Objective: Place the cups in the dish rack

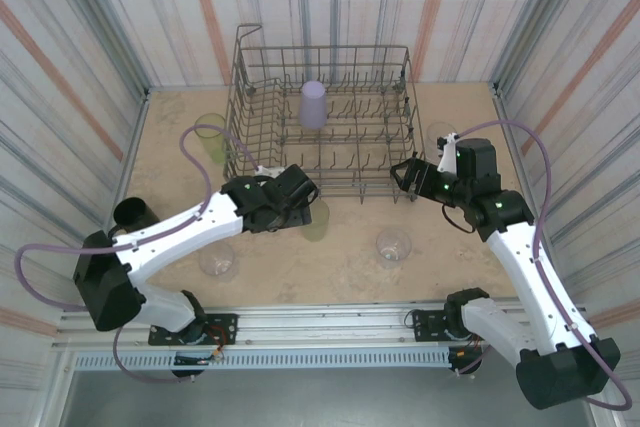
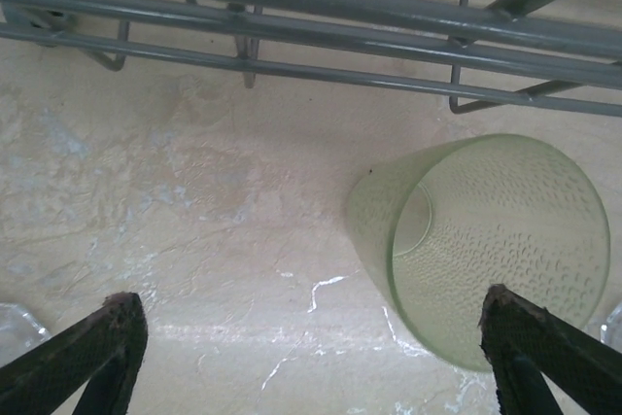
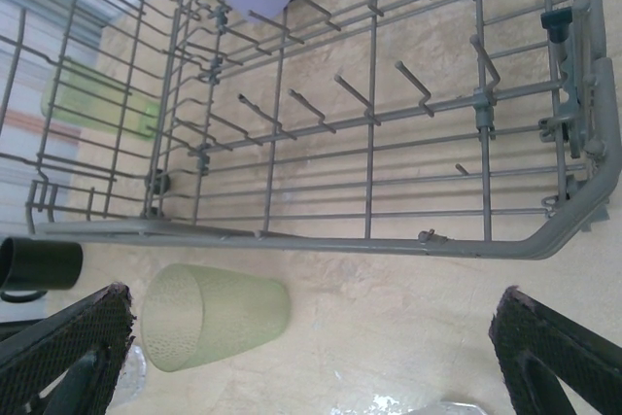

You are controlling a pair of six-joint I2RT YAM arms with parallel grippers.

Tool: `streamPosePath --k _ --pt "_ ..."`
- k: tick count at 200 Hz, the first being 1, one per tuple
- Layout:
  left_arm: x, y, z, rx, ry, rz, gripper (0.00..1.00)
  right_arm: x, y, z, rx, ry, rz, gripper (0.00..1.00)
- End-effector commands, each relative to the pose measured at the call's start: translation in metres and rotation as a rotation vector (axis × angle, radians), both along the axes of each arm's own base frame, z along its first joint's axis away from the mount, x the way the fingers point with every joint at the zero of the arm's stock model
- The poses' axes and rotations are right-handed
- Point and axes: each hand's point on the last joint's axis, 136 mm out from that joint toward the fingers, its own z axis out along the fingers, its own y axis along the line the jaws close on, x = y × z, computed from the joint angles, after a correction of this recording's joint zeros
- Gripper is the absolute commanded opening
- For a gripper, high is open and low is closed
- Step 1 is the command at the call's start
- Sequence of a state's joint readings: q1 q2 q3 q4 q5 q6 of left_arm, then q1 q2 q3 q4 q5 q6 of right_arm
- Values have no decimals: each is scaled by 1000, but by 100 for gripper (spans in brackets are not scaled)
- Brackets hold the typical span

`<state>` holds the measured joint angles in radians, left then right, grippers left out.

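Note:
The grey wire dish rack (image 1: 262,143) stands at the back middle, with a lavender cup (image 1: 313,104) inside among the tines. A yellow-green cup (image 1: 316,219) sits on the table just in front of the rack. My left gripper (image 1: 300,197) hangs over it, open. In the left wrist view this cup (image 2: 486,240) lies against the right finger (image 2: 544,347), its mouth facing the camera, while the left gripper (image 2: 311,357) has bare table at its middle. My right gripper (image 1: 405,177) is open at the rack's front right corner. The right wrist view shows the right gripper (image 3: 316,347) holding nothing, the cup (image 3: 214,316) and the rack (image 3: 369,143).
Another yellow-green cup (image 1: 211,137) stands left of the rack. Clear cups sit at the front left (image 1: 218,260), front middle (image 1: 394,245) and right of the rack (image 1: 440,134). A black cup (image 1: 133,213) is by the left wall. Striped walls close in the table.

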<state>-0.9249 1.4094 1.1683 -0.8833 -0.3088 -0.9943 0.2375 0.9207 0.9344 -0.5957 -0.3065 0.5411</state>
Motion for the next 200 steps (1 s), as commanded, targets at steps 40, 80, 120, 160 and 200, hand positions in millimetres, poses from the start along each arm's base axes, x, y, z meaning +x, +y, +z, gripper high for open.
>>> streamPosePath --k 40,80,120,160,200 --pt "13 -11 -26 55 11 25 82 -8 -2 0 -9 -3 6 99" --pt "16 -14 -41 49 53 53 64 -7 -3 2 -13 -7 6 99" --pt "19 -11 -49 61 61 62 47 -6 -2 1 -6 -6 3 99" --pt "19 -8 -53 79 68 54 29 -6 -3 1 -6 -6 -1 99" --pt "17 -8 -55 97 85 29 0 -7 -4 1 -9 -6 -8 99"
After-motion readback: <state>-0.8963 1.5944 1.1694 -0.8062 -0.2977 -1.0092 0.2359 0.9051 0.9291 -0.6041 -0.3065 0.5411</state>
